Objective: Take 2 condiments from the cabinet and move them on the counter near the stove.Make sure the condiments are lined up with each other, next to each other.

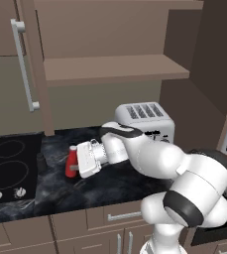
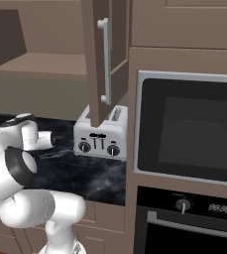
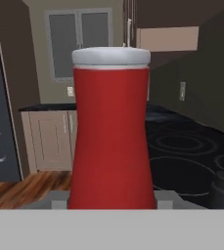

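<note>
Pinching the red bottle (image 1: 71, 162) low on its body, the gripper (image 1: 78, 161) holds it upright over the counter (image 1: 105, 188) near the stove (image 1: 8, 168) edge, just beside the dark shaker (image 1: 40, 161), likely to line them up.

Rendered views were evenly and softly lit, with no visible light source. The counter (image 1: 110, 186) carried only faint sheen. Shade darkened the recess beneath the cabinet (image 1: 115, 69) shelf. The red bottle (image 3: 111, 132) appeared slightly soft, close to the camera.
</note>
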Tool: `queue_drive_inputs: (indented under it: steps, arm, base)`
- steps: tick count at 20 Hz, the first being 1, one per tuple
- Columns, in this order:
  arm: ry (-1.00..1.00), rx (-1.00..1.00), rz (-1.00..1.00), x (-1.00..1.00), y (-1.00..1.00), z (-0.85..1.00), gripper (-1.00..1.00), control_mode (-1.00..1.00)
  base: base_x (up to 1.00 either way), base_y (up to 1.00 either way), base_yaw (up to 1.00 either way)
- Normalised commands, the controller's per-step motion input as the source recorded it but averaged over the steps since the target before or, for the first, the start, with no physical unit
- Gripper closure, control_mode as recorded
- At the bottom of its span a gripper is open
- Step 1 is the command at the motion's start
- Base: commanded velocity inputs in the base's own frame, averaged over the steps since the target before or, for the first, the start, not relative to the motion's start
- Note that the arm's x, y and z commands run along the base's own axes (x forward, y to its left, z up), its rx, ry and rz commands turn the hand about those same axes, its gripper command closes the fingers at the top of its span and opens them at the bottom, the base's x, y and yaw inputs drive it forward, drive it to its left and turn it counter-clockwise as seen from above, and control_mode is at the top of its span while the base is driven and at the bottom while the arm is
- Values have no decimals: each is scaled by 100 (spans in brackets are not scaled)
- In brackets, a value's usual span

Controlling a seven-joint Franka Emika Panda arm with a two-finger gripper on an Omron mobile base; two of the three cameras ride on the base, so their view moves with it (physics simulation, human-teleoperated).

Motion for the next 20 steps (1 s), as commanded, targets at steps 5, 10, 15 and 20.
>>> queue_drive_inputs:
  steps: [5,10,15,20]
  arm:
    - [0,0,0,12,10,-10,100,-100]
    - [0,0,0,8,6,-3,100,-100]
    - [0,0,0,9,3,0,100,-100]
    - [0,0,0,6,4,-3,100,-100]
  base:
    - [0,0,0]
    - [0,0,0]
    - [0,0,0]
    - [0,0,0]
